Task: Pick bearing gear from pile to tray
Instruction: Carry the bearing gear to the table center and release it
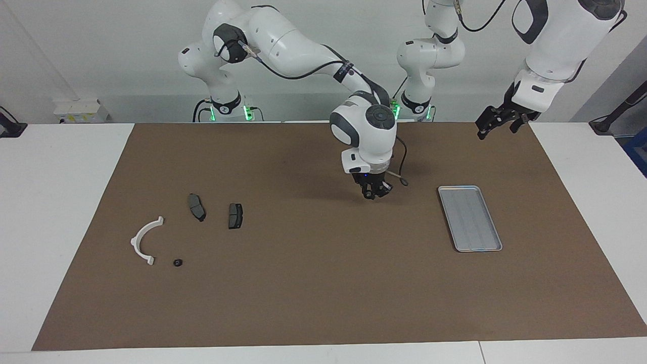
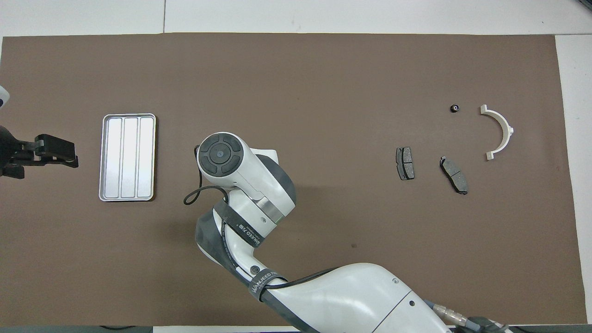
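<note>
Right hand (image 1: 374, 193) closed, whether it holds anything can't tell — over brown mat near tray (image 1: 469, 218). Left hand (image 1: 498, 121) open, waiting past the tray — pile's black round piece (image 1: 177, 263) beside white bracket (image 1: 145, 239).

A: The facing view looks from high across the table toward the robots, taking in the whole brown mat (image 1: 323, 283).

B: And the overhead view looks steeply down from above the robots' end. Both share that mat and the tray (image 2: 127, 118) on it.
</note>
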Tool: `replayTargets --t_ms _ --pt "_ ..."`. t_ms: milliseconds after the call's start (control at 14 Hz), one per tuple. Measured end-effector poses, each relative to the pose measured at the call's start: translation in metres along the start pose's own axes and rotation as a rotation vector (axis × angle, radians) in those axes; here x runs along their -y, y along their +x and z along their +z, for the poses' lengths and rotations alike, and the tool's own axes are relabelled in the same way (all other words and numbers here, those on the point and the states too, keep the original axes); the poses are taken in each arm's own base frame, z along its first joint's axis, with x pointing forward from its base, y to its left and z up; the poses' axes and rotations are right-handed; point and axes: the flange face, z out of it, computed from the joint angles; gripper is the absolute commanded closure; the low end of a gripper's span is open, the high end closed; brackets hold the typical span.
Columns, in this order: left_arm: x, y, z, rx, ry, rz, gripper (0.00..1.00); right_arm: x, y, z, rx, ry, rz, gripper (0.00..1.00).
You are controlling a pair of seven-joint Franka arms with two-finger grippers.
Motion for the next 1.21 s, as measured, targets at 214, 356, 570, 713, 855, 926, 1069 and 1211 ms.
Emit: replayTargets --t_ms 214,356,570,713,855,926,1069,1211 --pt "0.000 0.000 0.000 0.000 0.000 0.000 0.00 -0.003 0.003 0.017 -0.018 0.024 -0.004 1.00" --pt "0.000 0.000 0.000 0.000 0.000 0.000 0.00 -0.008 0.004 0.036 -0.032 0.028 -0.011 1.00" --pt "0.000 0.000 0.000 0.000 0.000 0.000 0.00 -0.010 0.005 0.040 -0.038 0.029 -0.014 1.00" --pt "0.000 0.000 0.000 0.000 0.000 0.000 0.00 -0.010 0.005 0.040 -0.038 0.025 -0.014 0.01" --pt "0.000 0.000 0.000 0.000 0.000 0.000 0.00 -0.016 0.008 0.040 -0.056 -0.038 -0.024 0.00" --pt "0.000 0.000 0.000 0.000 0.000 0.000 0.00 -0.017 0.015 0.034 -0.071 -0.079 -0.024 0.00" --pt "0.000 0.000 0.000 0.000 0.000 0.000 0.00 -0.017 0.041 -0.005 -0.073 -0.134 -0.025 0.00" --pt "0.000 0.000 0.000 0.000 0.000 0.000 0.00 -0.023 0.083 -0.068 -0.065 -0.146 -0.074 0.00"
